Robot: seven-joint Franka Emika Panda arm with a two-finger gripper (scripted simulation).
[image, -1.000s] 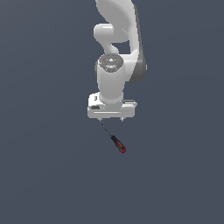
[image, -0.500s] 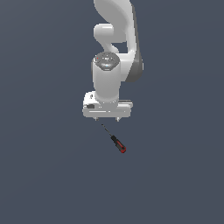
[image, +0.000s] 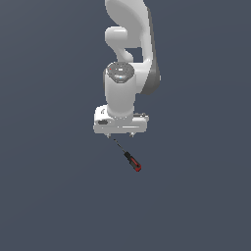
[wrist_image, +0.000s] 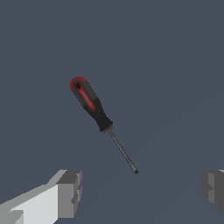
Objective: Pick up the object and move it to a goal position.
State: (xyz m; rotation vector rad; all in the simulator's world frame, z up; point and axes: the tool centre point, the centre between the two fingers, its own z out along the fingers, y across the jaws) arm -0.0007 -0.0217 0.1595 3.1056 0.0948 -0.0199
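In the exterior view the fingers of the white parallel-jaw gripper (image: pixel 119 135) are mostly hidden under the broad white hand, and the thin dark shaft of the small screwdriver with a black handle and red end (image: pixel 131 160) is hard to make out against the flat dark grey floor (image: pixel 54 196). In the wrist view the gripper (wrist_image: pixel 142 190) is seen spread wide with nothing between its grey pads (wrist_image: pixel 70 193), one pad being cut off at the picture's edge. The screwdriver (wrist_image: pixel 98 116) is laid flat on the floor just beside the gripper, its long axis set diagonally, with the tip pointed toward the gap between the fingers and the red end pointed away, toward the exterior view's lower right.

Flat, even, dimmish render light, no cast shadows or glare; edges look slightly soft.
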